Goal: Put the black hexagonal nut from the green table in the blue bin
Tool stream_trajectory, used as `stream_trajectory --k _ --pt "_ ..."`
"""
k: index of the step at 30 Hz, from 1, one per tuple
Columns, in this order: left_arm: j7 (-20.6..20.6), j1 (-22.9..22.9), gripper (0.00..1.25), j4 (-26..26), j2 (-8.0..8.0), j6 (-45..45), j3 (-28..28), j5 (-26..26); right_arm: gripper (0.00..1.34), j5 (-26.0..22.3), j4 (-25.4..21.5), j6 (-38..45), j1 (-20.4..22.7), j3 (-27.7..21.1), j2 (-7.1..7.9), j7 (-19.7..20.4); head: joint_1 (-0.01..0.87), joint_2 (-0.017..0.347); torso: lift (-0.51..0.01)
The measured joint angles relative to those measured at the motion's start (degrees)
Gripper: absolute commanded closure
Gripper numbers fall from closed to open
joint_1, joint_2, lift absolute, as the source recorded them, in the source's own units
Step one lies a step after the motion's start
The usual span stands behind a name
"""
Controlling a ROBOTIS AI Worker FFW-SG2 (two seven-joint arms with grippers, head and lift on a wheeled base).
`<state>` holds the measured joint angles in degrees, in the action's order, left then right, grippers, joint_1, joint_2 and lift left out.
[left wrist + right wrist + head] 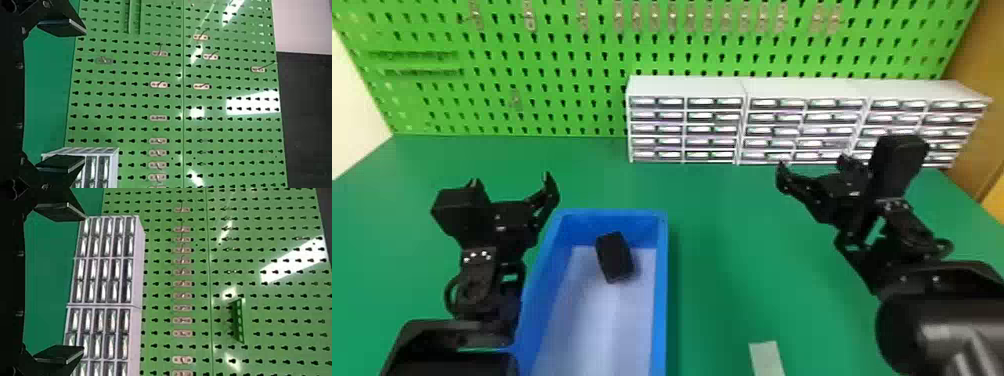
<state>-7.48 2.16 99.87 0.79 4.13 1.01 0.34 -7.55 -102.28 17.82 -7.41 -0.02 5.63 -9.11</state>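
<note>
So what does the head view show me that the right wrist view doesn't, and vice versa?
Head view's own: blue bin with a black piece inside, white strip on the green table, left gripper. Right wrist view's own: green bracket with holes, on the pegboard. Shared: right gripper, open; drawer cabinets; pegboard; green table.

We hold both arms raised and well apart. Our left arm (pixel 482 295) comes in from the near left, its wrist (pixel 477 257) lifted and our left hand (pixel 512 178) pointing to the far side, its two flat black fingers (pixel 60 163) spread wide, nothing between them. Our right arm (pixel 932 310) comes from the near right and bends inward, so our right hand (pixel 812 161) angles far and left, its fingers (pixel 58 354) also parted and empty.
</note>
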Motion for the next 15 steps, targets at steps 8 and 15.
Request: stream_trajectory --k 8,15 --pt "-0.04 0.28 0.14 0.36 0.0 0.11 0.21 -0.04 0.11 0.25 -0.85 -0.24 2.55 -1.82 -0.34 1.0 0.657 0.057 -0.095" --pt "-0.23 0.58 0.14 0.36 0.0 0.08 0.29 0.33 0.11 0.23 -0.9 -2.07 3.59 -2.96 -1.18 3.91 0.657 0.057 -0.095"
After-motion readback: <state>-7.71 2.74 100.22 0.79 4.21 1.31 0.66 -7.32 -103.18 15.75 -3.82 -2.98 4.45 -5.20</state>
